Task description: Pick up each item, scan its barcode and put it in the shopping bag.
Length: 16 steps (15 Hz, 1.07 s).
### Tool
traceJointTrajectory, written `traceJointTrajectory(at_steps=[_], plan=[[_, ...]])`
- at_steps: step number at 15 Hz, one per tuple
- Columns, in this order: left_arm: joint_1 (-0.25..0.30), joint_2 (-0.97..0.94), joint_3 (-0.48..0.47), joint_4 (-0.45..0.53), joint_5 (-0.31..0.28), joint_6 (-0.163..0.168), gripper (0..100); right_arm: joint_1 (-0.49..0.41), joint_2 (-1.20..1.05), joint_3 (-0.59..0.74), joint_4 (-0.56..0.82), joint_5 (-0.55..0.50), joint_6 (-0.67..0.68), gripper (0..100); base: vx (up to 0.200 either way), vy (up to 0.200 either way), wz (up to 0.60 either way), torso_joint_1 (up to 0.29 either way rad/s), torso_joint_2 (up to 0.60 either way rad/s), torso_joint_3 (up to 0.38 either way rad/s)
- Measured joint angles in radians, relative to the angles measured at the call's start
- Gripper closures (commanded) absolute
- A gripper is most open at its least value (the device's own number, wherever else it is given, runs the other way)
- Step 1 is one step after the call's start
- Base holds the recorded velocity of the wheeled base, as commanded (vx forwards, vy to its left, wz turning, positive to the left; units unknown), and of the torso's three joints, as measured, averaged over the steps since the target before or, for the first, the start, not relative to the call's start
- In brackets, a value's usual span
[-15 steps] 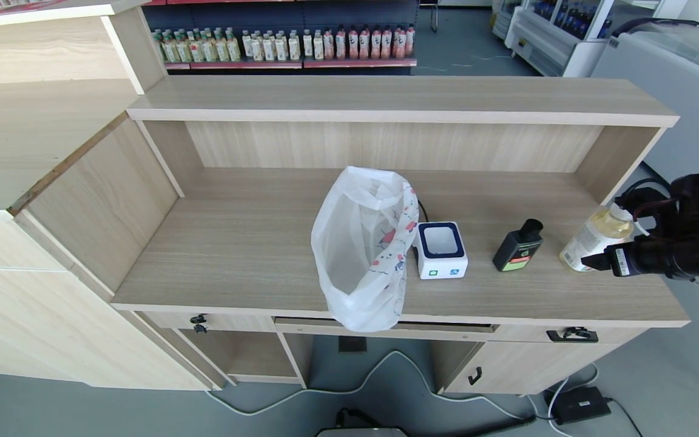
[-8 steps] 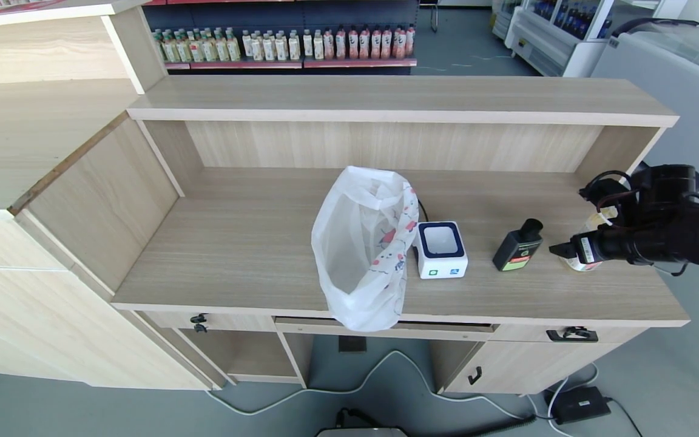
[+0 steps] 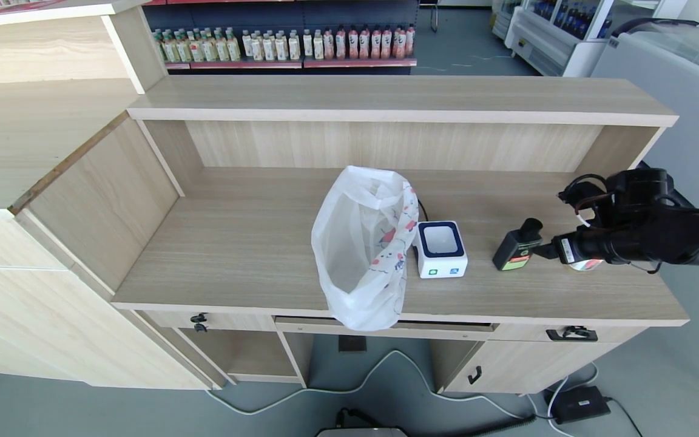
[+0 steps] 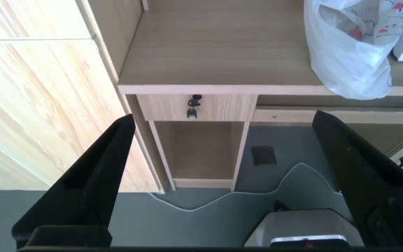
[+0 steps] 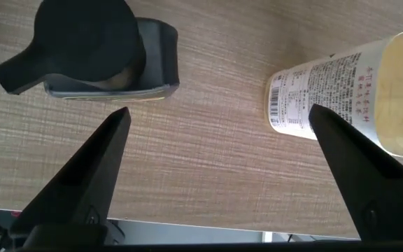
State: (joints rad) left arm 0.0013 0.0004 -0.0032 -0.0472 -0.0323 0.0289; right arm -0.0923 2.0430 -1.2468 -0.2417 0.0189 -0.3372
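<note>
Head view: right claw [image 3: 551, 250] beside dark bottle [image 3: 516, 246]

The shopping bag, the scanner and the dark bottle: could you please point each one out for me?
shopping bag [image 3: 364, 297], head view, on the lower front of its white plastic wall.
scanner [image 3: 441, 240], head view, on the scanning window on its top.
dark bottle [image 3: 514, 252], head view, on its body below the black cap.

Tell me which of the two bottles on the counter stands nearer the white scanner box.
The small dark bottle with a black cap, next to the white scanner box; the clear bottle of yellow liquid is farther off.
</note>
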Motion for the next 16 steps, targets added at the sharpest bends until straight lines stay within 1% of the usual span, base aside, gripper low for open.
traceJointTrajectory(at_steps=[3,6,10,16], plan=[[0.000,0.000,0.000,0.000,0.000,0.000,0,0.017,0.022,-0.012,-0.002,0.002,0.001,0,0.000,0.000,0.00,0.000,0.00,0.000],[0.000,0.000,0.000,0.000,0.000,0.000,0,0.039,0.045,-0.017,-0.041,0.003,0.006,0,0.000,0.000,0.00,0.000,0.00,0.000],[0.000,0.000,0.000,0.000,0.000,0.000,0,0.067,0.075,-0.048,-0.043,0.006,0.009,0,0.000,0.000,0.00,0.000,0.00,0.000],[0.000,0.000,0.000,0.000,0.000,0.000,0,0.099,0.121,-0.063,-0.130,0.117,0.033,0,0.000,0.000,0.00,0.000,0.00,0.000]])
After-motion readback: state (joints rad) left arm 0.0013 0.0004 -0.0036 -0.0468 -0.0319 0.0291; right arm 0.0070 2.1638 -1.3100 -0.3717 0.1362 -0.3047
